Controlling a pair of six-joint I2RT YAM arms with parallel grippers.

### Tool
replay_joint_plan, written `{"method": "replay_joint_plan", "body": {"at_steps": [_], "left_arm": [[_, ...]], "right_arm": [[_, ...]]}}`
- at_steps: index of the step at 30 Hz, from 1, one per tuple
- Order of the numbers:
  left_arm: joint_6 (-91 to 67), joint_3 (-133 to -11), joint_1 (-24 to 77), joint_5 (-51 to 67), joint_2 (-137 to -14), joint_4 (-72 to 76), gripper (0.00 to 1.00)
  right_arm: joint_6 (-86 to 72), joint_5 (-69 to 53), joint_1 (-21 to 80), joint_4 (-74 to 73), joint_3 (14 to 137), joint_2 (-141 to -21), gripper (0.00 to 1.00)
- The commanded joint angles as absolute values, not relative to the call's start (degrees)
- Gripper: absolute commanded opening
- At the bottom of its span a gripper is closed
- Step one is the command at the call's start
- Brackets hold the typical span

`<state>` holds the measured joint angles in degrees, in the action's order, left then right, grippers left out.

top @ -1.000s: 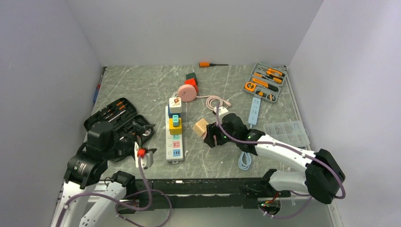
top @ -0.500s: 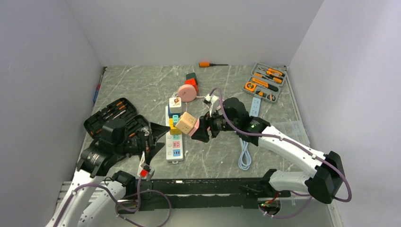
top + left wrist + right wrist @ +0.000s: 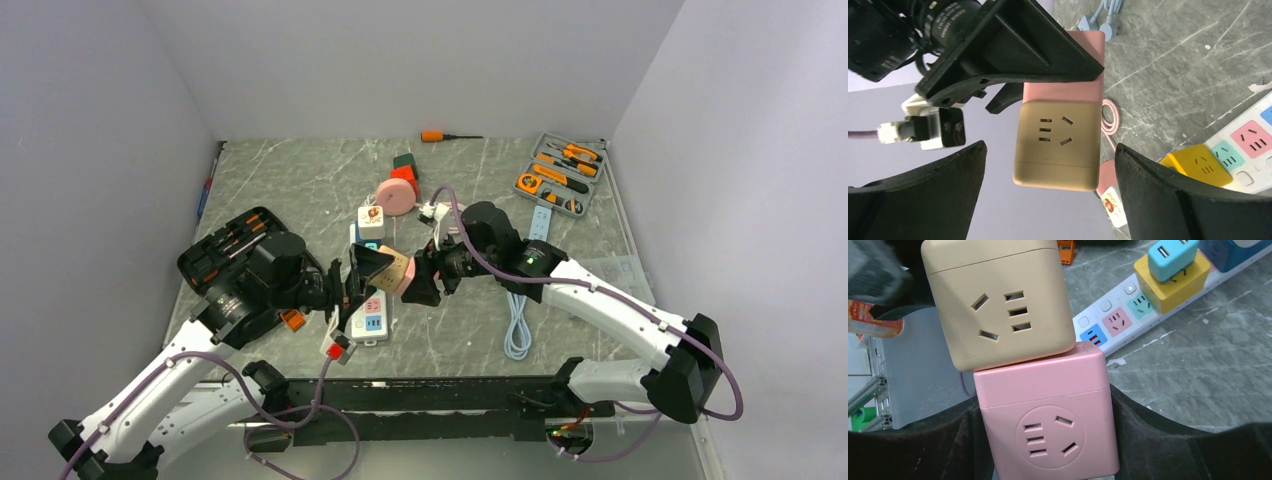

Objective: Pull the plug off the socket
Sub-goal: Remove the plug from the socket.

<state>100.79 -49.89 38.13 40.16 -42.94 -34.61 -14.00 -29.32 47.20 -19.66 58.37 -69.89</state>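
Observation:
A tan cube plug (image 3: 998,305) sits joined on top of a pink cube socket (image 3: 1048,430). My right gripper (image 3: 1045,405) is shut on the pink cube's two sides and holds the pair in the air above the white power strip (image 3: 368,310). In the top view the tan cube (image 3: 393,268) points toward my left gripper (image 3: 365,275). In the left wrist view my left gripper (image 3: 1048,150) stands wide open, its fingers on either side of the tan cube (image 3: 1058,145) with gaps on both sides. The pink cube (image 3: 1068,92) shows behind it.
On the power strip (image 3: 1128,315) stand a yellow adapter (image 3: 1173,282) with a blue one (image 3: 1170,255) on it, and a white adapter (image 3: 371,222) at its far end. A black tool case (image 3: 235,240) lies left, a blue cable (image 3: 517,335) right, a grey tool tray (image 3: 560,172) back right.
My right arm carried the stacked cubes left, over the power strip. My left arm swung in from the left, and its open fingers now flank the tan cube.

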Motion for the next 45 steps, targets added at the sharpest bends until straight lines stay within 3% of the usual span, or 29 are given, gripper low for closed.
{"method": "replay_joint_plan", "body": {"at_steps": [1,10,18,24,30,38,45], "left_arm": [[100.26,-52.73,39.71,37.08,-44.56,-33.59,0.99],[101.63,-54.01,41.7,35.26,-46.59,-33.99,0.99],[101.12,-54.62,45.17,32.34,-46.78,-35.34,0.83],[103.42,-54.22,47.11,30.73,-46.42,-37.34,0.62],[101.88,-52.86,48.12,29.57,-45.27,-34.23,0.19],[101.08,-50.69,48.17,26.74,-43.4,-32.19,0.0],[101.3,-51.98,48.18,24.06,-43.84,-35.43,0.0]], "right_arm": [[-11.99,-31.68,48.66,-18.41,63.23,-69.78,0.05],[-11.53,-33.21,51.27,-18.98,64.5,-70.05,0.0],[-10.84,-36.01,51.52,-18.91,64.64,-71.08,0.0],[-10.18,-36.56,51.55,-18.72,64.71,-71.86,0.0],[-10.76,-36.4,51.51,-17.47,63.27,-71.33,0.0],[-12.32,-34.81,51.33,-16.42,59.41,-68.51,0.0],[-13.27,-33.23,51.33,-18.25,55.26,-64.07,0.0]]}}
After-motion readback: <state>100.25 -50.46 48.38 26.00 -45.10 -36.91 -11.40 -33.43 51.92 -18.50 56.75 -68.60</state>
